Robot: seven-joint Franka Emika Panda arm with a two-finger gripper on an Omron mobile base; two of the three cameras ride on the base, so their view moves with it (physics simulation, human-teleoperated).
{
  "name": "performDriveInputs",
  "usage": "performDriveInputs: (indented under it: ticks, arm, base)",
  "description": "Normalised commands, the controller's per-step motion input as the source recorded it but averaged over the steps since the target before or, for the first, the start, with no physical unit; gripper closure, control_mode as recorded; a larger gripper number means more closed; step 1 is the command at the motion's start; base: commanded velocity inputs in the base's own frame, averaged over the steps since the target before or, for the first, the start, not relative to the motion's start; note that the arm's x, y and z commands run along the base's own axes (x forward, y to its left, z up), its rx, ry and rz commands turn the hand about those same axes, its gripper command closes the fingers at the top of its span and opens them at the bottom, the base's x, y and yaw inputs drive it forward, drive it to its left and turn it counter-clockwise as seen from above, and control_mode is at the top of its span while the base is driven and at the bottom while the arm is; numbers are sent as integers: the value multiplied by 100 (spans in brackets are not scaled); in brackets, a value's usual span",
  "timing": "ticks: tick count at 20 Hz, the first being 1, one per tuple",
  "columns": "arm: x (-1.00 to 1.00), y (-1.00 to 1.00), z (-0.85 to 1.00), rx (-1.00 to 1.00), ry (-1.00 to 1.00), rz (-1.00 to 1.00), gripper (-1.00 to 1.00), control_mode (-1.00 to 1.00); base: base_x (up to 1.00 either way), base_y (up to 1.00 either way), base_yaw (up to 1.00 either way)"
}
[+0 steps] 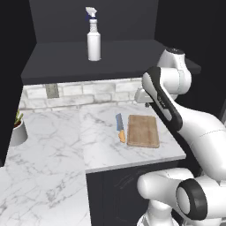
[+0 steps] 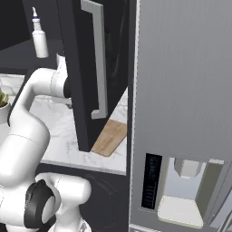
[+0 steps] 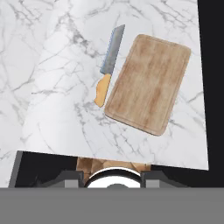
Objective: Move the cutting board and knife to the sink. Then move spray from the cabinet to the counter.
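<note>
The cutting board (image 1: 143,131) (image 3: 148,83) lies flat on the counter (image 1: 57,132) near its right front corner; one end of it shows past the open cabinet door (image 2: 110,137). The knife (image 1: 120,128) (image 3: 109,65) lies just left of the board, alongside it, orange handle toward the front edge. The spray (image 1: 93,37) (image 2: 39,36) stands upright on the cabinet's dark shelf (image 1: 66,57). My gripper (image 1: 142,96) hangs above the counter's back right, over board and knife, holding nothing; its fingers are open. The sink is out of view.
An open black cabinet door (image 2: 86,68) with a long grey handle stands between the arm and the steel fridge (image 2: 181,90). A potted plant (image 1: 17,130) sits at the counter's left. A tiled backsplash (image 1: 79,92) runs behind the counter.
</note>
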Motion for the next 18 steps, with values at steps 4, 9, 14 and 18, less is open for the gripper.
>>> performDriveInputs:
  ticks: [4,9,14,18]
  arm:
    - [0,5,-9,1,4,0,-100,-100]
    - [10,53,-52,0,20,-6,-100,-100]
    - [9,32,-53,6,16,-1,-100,-100]
    - [7,19,-36,-8,0,0,-100,-100]
  base:
    - [0,0,0]
    - [0,0,0]
    - [0,0,0]
    - [0,0,0]
